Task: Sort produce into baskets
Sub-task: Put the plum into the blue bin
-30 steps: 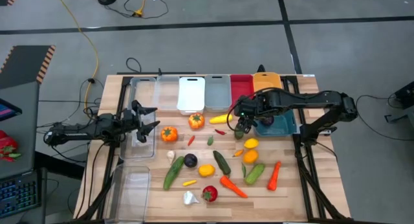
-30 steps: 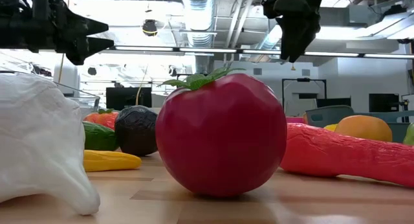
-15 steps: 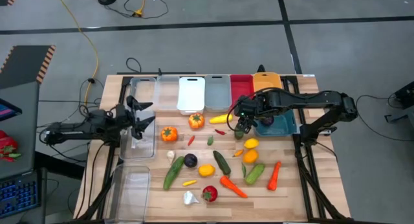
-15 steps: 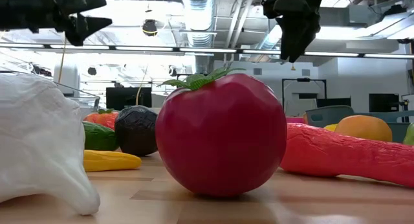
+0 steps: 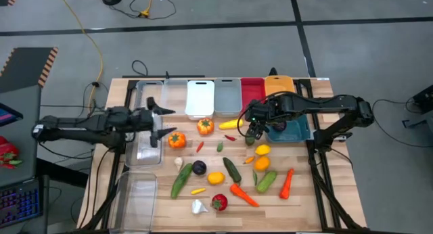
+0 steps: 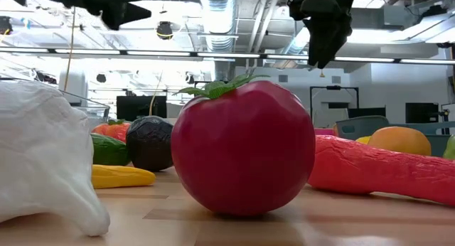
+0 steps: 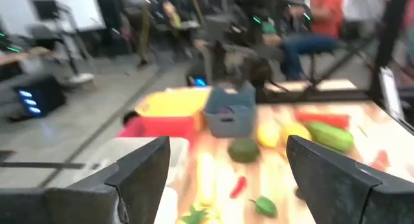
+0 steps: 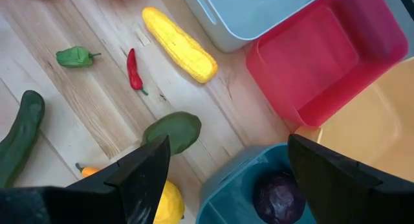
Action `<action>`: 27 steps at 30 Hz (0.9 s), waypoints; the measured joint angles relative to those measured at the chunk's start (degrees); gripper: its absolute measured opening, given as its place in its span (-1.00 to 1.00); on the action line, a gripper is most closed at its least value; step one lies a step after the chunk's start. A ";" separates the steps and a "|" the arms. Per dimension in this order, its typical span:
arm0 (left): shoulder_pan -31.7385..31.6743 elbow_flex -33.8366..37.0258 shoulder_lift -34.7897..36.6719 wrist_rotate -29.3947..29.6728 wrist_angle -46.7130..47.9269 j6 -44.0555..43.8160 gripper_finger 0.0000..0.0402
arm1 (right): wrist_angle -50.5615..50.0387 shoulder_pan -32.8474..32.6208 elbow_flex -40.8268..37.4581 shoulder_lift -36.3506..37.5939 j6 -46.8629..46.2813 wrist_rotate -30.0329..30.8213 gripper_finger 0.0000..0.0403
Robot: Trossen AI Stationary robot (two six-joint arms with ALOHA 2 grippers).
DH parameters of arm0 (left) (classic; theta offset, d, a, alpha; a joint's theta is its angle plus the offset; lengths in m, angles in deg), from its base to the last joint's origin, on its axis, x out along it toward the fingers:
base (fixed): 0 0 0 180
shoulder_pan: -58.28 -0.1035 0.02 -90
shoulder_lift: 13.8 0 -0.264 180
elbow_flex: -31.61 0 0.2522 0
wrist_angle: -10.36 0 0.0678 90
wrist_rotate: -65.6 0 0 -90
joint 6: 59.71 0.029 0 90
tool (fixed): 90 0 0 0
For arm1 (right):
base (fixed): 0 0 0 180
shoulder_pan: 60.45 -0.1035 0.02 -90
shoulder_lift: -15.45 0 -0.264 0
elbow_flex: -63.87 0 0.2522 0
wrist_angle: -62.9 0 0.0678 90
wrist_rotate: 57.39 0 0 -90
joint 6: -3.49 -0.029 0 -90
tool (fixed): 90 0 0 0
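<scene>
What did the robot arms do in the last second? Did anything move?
The left hand moved sideways toward the middle of the table, from over the clear basket to close beside the orange tomato, open and holding nothing. The right hand stayed open next to the teal basket. No produce moved.

The left end effector (image 5: 160,119) has swung toward the orange tomato (image 5: 177,140).

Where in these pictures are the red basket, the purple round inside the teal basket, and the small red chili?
red basket (image 8: 323,62): right wrist view, on its bare floor.
purple round (image 8: 278,195): right wrist view, on its top, inside the teal basket (image 8: 226,185).
red chili (image 8: 134,70): right wrist view, on the middle of its body.
</scene>
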 joint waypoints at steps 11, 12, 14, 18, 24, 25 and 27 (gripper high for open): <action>3.72 -12.65 -22.03 -8.48 12.02 7.07 0.48 | -0.04 -0.02 0.00 0.00 -0.03 0.00 0.67; 4.60 -13.30 -23.88 -8.48 12.16 7.89 0.48 | -0.04 -0.02 0.00 0.00 -0.03 0.00 0.67; 6.36 -14.46 -27.03 -8.50 12.68 9.09 0.48 | -0.04 -0.02 0.00 0.00 -0.04 0.00 0.67; 9.77 -16.44 -32.64 -8.45 13.48 10.32 0.48 | -0.04 -0.02 0.00 0.00 -0.04 0.00 0.67; 13.50 -18.28 -38.70 -8.33 13.33 9.40 0.48 | -0.04 -0.02 0.00 0.00 -0.04 0.01 0.67; 13.92 -18.44 -39.59 -8.13 13.28 8.74 0.48 | -0.04 -0.02 0.00 0.00 -0.04 0.00 0.67; 14.51 -18.59 -41.21 -7.98 13.31 7.10 0.48 | -0.04 -0.02 0.00 0.00 -0.04 0.00 0.67</action>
